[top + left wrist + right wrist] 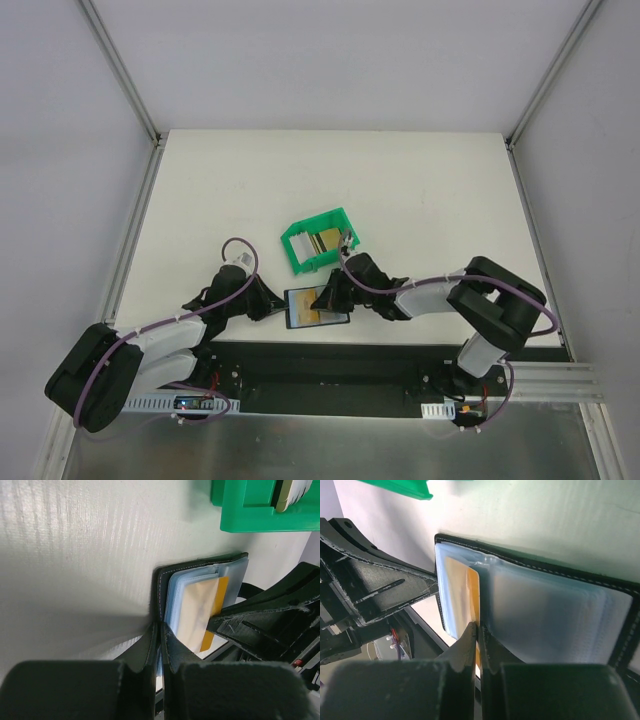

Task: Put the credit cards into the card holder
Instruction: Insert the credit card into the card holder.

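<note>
The black card holder [303, 307] lies open near the table's front edge, its bluish clear sleeves [545, 610] facing up. My left gripper [161, 627] is shut on the holder's black cover edge [159, 587]. A gold credit card [473, 592] sits mostly inside a sleeve with one orange edge sticking out. My right gripper [479, 629] is shut on that edge. From the top, the left gripper [276, 305] is at the holder's left side and the right gripper [333, 297] is over its right part. More credit cards [322, 240] stand in a green bin.
The green open-fronted bin [305, 257] stands just behind the card holder, close to the right wrist; it also shows in the left wrist view, green bin [250, 510]. The black base rail [330, 360] runs right in front of the holder.
</note>
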You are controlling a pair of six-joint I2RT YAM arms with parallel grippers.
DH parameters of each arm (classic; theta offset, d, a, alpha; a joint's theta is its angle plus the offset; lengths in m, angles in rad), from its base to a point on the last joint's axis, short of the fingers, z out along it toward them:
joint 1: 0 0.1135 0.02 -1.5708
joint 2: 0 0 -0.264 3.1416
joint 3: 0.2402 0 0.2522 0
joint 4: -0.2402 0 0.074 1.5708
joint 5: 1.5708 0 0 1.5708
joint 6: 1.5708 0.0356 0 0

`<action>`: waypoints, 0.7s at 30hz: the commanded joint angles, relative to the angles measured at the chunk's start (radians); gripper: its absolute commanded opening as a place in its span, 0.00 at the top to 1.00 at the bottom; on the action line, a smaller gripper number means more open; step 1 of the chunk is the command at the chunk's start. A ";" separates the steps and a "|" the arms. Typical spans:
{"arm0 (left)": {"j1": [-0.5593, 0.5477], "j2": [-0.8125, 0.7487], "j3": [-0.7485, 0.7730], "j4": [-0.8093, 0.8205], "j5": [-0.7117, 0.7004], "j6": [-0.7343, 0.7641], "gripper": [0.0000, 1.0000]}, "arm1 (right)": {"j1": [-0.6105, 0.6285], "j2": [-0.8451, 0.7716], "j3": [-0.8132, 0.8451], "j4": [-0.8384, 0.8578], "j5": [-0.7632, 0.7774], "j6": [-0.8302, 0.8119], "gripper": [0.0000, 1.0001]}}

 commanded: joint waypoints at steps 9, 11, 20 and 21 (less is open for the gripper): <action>0.010 -0.001 0.001 -0.006 -0.014 0.015 1.00 | 0.033 -0.136 0.057 -0.300 0.167 -0.117 0.61; 0.010 0.000 0.004 -0.006 -0.011 0.017 1.00 | 0.033 -0.145 0.059 -0.302 0.175 -0.129 0.59; 0.010 -0.003 0.005 0.000 -0.005 0.015 1.00 | 0.060 -0.024 0.157 -0.283 0.070 -0.137 0.59; 0.010 -0.006 0.004 -0.003 -0.006 0.015 1.00 | 0.067 -0.015 0.171 -0.285 0.064 -0.140 0.60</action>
